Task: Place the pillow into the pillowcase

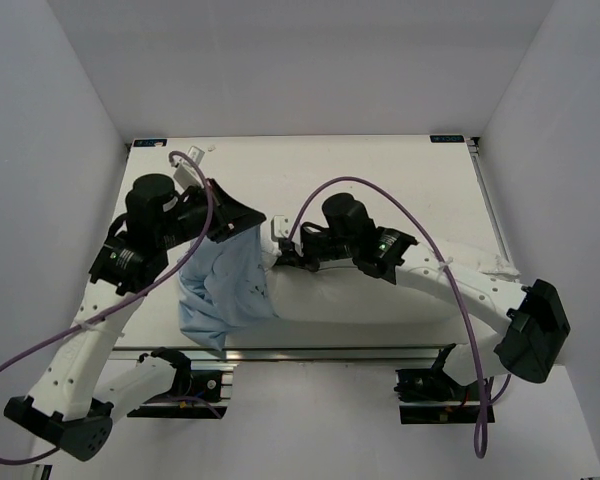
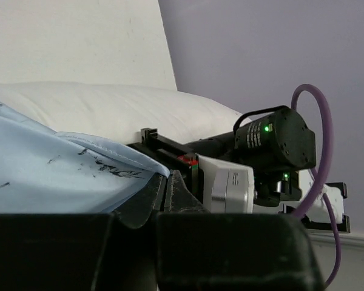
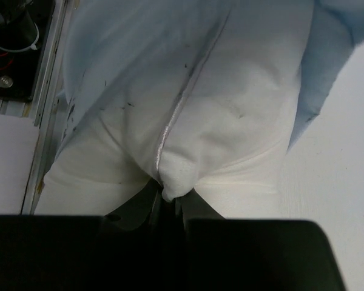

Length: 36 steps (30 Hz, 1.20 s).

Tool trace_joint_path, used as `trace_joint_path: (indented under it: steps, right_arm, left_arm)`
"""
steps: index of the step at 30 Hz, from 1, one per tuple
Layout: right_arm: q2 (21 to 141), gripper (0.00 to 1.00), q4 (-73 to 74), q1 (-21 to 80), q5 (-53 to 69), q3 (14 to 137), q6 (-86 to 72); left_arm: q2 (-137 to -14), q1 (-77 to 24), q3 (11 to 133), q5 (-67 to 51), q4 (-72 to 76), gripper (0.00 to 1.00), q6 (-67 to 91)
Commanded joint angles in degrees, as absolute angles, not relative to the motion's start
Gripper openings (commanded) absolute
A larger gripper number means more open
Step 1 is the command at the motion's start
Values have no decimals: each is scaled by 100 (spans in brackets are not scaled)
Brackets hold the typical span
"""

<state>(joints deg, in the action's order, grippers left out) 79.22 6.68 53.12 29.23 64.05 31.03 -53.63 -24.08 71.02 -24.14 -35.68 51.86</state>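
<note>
My right fingers pinch shut on the seam of the pillow; my left fingers clamp the pillowcase hem. The pillow stretches rightward from the pillowcase, its left end inside.

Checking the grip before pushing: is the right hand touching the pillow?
Touching. The right wrist view shows the right hand pinched shut on a seamed edge of the pillow.

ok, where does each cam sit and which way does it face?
Top external: above and behind the robot, looking down on the table; left arm and right arm show.
Left wrist: behind the left gripper, facing across the pillowcase to the pillow and right arm.
Right wrist: behind the right gripper, facing the pillow seam it pinches.
Shared: all show pillow and pillowcase.
</note>
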Motion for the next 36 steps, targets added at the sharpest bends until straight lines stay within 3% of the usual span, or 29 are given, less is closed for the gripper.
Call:
trace_joint_path:
  steps: [1, 11, 17, 19, 27, 33, 36]
  right_arm:
    - [8472, 0, 1205, 5581, 2734, 6449, 2621]
    - [8324, 0, -25, 5336, 1935, 7128, 1619]
    - [7630, 0, -2097, 5168, 1179, 6304, 1257]
    - [7419, 0, -2975, 5159, 942, 6012, 1554]
    - [7655, 0, -4191, 5168, 589, 5679, 3531]
    - [7840, 0, -4052, 5194, 702, 4625, 4640]
    - [7657, 19, -3132, 5238, 1261, 4342, 4430]
  left_arm:
    - [-5607, -2426, 7252, -3136, -2584, 0, 5572]
    - [-5792, -2584, 6759, -3709, -1803, 0, 6055]
    - [-5748, -2654, 6627, -3735, -1092, 0, 6424]
    - [-5844, -2672, 6679, -3727, -906, 0, 6451]
    - [-6644, -2716, 6707, -3972, -211, 0, 6328]
    - [-5987, -2725, 5337, -3386, -1360, 0, 5854]
    - [-5415, -2716, 4397, -2972, -1784, 0, 5836]
